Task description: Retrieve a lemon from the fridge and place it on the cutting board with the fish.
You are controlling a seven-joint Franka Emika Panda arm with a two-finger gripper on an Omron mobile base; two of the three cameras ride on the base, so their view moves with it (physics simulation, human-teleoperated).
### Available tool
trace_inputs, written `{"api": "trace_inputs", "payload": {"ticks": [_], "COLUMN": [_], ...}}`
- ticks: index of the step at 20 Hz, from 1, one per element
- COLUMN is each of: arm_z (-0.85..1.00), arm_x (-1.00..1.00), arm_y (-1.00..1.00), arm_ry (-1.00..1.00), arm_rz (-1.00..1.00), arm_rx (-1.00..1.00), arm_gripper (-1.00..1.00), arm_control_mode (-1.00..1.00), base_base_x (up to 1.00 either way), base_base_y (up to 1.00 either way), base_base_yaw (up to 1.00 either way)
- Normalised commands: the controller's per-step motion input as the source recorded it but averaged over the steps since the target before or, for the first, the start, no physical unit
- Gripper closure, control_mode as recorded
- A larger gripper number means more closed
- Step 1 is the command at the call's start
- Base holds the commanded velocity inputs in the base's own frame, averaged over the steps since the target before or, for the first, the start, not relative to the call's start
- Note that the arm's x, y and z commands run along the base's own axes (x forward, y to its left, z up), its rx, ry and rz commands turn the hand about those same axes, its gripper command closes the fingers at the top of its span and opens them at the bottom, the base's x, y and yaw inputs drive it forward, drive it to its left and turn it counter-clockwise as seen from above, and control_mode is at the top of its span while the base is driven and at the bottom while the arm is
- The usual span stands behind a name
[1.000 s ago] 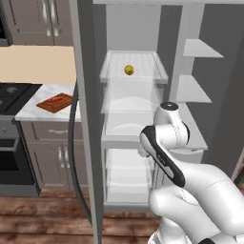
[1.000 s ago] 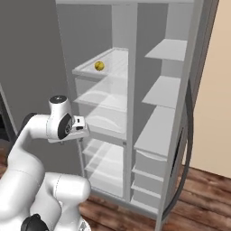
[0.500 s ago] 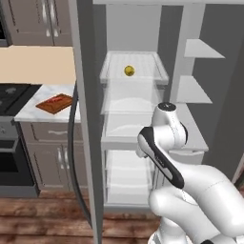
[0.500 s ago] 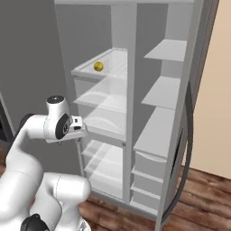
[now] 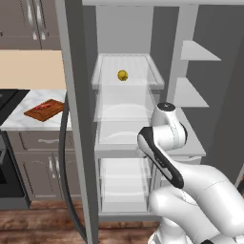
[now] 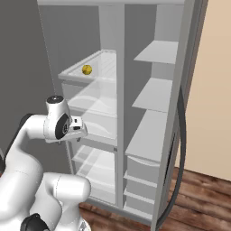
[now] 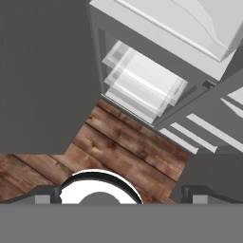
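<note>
Now, fridge (image 5: pixel 133 119): open before me
Lemon (image 5: pixel 122 75): upper clear shelf — alone
Fish (image 5: pixel 45 106): on cutting board (image 5: pixel 44 110), left surface (image 5: pixel 28 119)
Jaws (image 6: pixel 81 130): width I cannot tell

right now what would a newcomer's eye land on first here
The fridge stands wide open, with one small yellow lemon alone on its top clear shelf. In front of it the white arm rises, folded below that shelf. Off to the left, the cutting board with the red fish lies on the marble counter.
</note>
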Motion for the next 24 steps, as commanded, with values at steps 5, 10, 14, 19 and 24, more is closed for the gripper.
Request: {"api": "trace_inputs", "payload": {"ticks": [5,10,14,19,24], "arm_z": [0.0,0.0,0.0,0.0,0.0], "arm_x": [0.0,0.0,0.0,0.0,0.0], "arm_y": [0.0,0.0,0.0,0.0,0.0], "arm_ry": [0.0,0.0,0.0,0.0,0.0], "arm_rz": [0.0,0.0,0.0,0.0,0.0], "arm_rx": [0.0,0.0,0.0,0.0,0.0], "arm_gripper": [-1.0,-1.0,-1.0,-1.0,-1.0], "arm_control_mode": [1.0,1.0,1.0,1.0,1.0], "base_base_x": [0.34,0.52,0.52,0.55,0.33], "base_base_y": [0.0,0.06,0.09,0.18,0.31], "base_base_yaw": [-0.06,-0.04,-0.03,-0.01,0.0]}}
